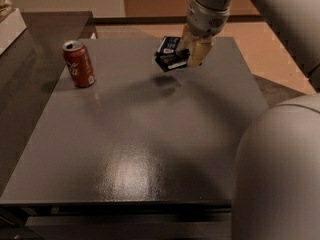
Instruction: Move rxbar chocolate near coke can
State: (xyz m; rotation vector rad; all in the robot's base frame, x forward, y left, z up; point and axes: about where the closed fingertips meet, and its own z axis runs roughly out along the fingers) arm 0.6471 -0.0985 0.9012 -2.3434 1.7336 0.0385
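The rxbar chocolate (171, 62) is a flat black wrapper, held tilted in the air above the far middle of the dark table (125, 149); its shadow lies on the table just below. My gripper (191, 53) is shut on the bar's right end, with tan fingers (201, 51) hanging from the arm at the top. The coke can (79, 64) stands upright near the table's far left edge, well to the left of the bar and gripper.
A dark blue bar wrapper with a white label (168, 44) lies at the table's far edge, just behind the held bar. My arm's large pale body (280, 174) fills the lower right. A white box (7, 26) sits on a darker counter at the left.
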